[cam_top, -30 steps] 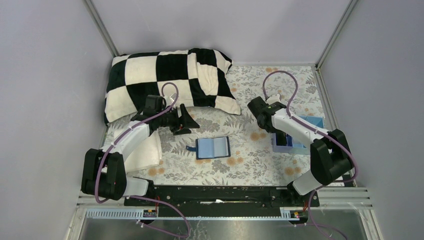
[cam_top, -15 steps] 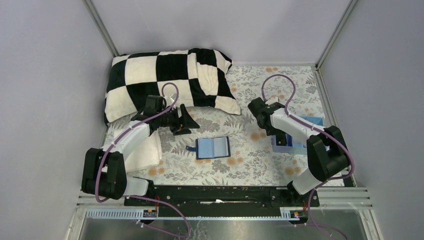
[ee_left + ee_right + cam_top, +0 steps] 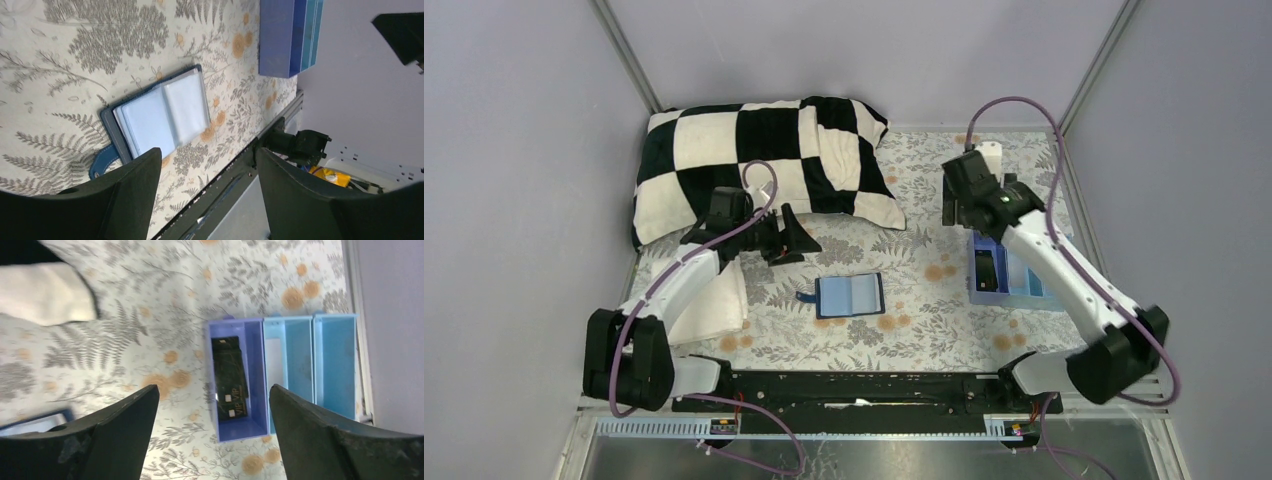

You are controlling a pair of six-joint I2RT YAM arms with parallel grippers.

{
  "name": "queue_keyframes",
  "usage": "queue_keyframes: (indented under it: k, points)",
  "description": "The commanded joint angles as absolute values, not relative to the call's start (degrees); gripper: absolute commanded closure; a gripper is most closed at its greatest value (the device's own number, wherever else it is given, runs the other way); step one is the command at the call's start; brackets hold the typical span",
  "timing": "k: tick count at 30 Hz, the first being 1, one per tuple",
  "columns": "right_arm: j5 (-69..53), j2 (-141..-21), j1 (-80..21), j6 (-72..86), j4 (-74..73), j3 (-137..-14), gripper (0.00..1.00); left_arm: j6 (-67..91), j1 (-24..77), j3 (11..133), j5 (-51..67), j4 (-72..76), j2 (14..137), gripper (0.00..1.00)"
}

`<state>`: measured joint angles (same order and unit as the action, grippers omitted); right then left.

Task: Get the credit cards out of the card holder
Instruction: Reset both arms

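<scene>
From above, the open card holder lies flat on the floral cloth, apart from both arms. In the left wrist view, the left gripper is spread and empty. In the right wrist view, the right gripper is also spread, over a tray holding at least 2 black cards. Tugging a card from the unpinned holder could drag the holder along.

Soft, even light is filling the enclosure from above, leaving only faint shadows beside the checkered pillow. The left wrist view is rendering the card holder crisply, its clear sleeves looking washed pale. The right wrist view is showing the floral tablecloth slightly blurred.
</scene>
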<state>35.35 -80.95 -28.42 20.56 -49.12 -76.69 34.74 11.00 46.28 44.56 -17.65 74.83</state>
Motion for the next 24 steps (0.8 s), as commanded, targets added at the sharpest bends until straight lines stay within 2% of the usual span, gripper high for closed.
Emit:
queue_keyframes:
  k: [1,6,11,16,18,24]
  points:
    - [25.16,-69.19,-28.3,17.84,-38.03,-75.27,0.02,31.94,11.07,52.85,39.26,-18.13,69.43,0.26]
    - [17.36,-60.59,-28.32,19.38,-24.85,-69.07,0.0,28.41,10.99,59.87,30.22,-20.82,66.45,0.25]
    - [16.03,-59.41,-28.36,21.88,-20.96,-66.0,0.0,27.91,10.99,62.75,19.29,-20.27,62.11,0.24]
    - [15.14,-57.73,-28.37,24.32,-16.79,-59.94,0.0,28.71,11.01,57.78,4.08,-16.04,53.09,0.22]
    - [14.67,-56.84,-28.32,25.54,-14.75,-57.21,0.0,28.35,10.98,54.31,-0.98,-13.83,49.96,0.18]
    - [13.62,-53.36,-28.31,27.79,-7.95,-50.7,0.0,27.52,10.99,52.81,-2.87,-14.76,46.78,0.16]
